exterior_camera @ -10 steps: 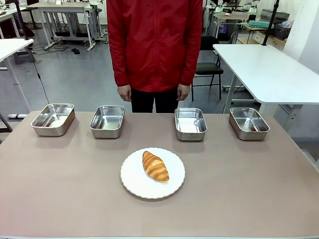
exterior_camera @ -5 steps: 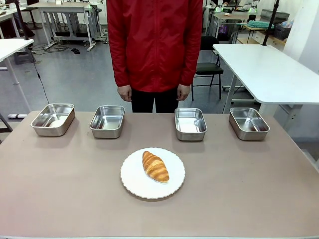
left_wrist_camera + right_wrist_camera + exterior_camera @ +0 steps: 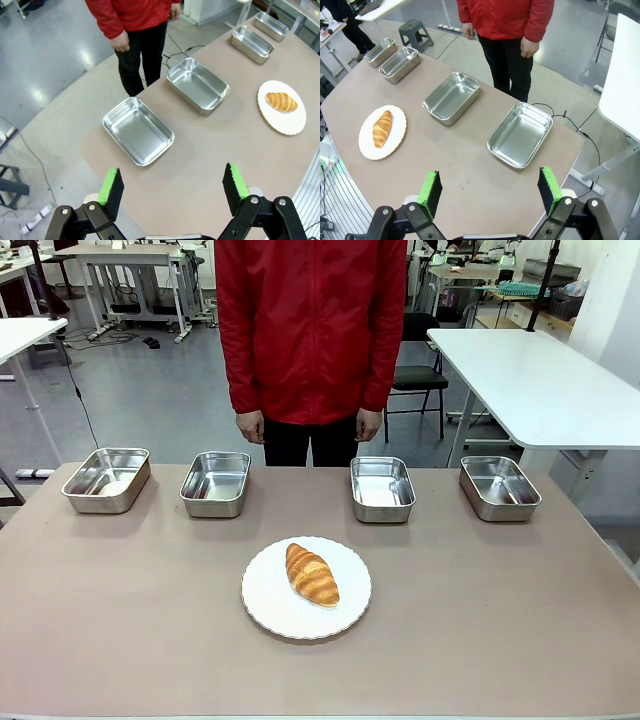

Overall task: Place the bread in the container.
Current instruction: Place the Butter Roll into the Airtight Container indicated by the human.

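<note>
Nearest, the left jaws and the right jaws each stand wide apart, gripping nothing. On the bench (image 3: 480, 620), the bread (image 3: 312, 574) lies on a white plate (image 3: 270, 615) near the middle, its length running from 11 to 5 o'clock. Beyond, four steel containers (image 3: 212, 507) stand in a row from the plate's 10 to 2 o'clock. A person (image 3: 310, 330) in red stands at 12 o'clock.

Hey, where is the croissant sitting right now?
In the front view the croissant lies on the round white plate, on the robot's side of the gap between the second tray and the third tray from the left.
</note>
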